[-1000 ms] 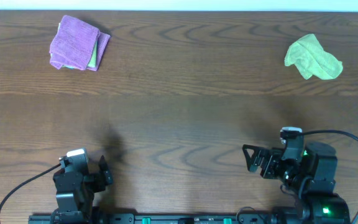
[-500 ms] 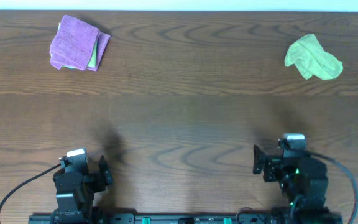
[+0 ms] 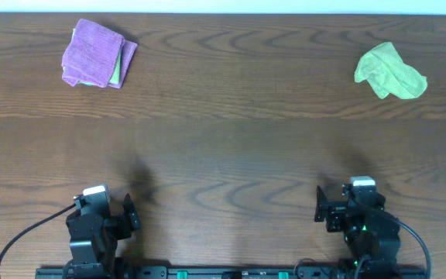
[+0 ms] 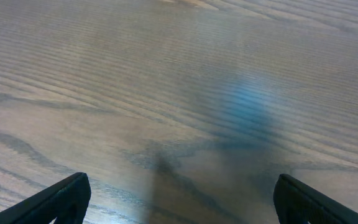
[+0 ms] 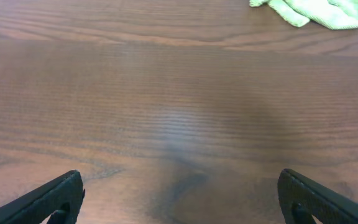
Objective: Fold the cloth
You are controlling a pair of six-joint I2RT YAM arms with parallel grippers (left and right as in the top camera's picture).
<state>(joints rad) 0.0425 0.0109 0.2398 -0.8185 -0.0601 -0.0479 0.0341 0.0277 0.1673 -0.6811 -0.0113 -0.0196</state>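
Note:
A crumpled green cloth (image 3: 389,71) lies at the far right of the wooden table; its near edge shows at the top of the right wrist view (image 5: 316,11). A folded purple cloth (image 3: 95,53) lies over a green one at the far left. My left gripper (image 3: 130,211) rests at the table's near left edge, open and empty; in its wrist view (image 4: 180,196) the fingers stand wide apart over bare wood. My right gripper (image 3: 321,209) rests at the near right edge, open and empty, its fingers (image 5: 51,199) wide apart.
The wooden table (image 3: 231,147) stretches between the arms and the cloths. A black rail with the arm bases runs along the front edge (image 3: 223,273). A pale wall strip borders the far edge.
My right arm has drawn back toward the front edge and settled near its base, gripper still open. The left arm and both cloths have not moved.

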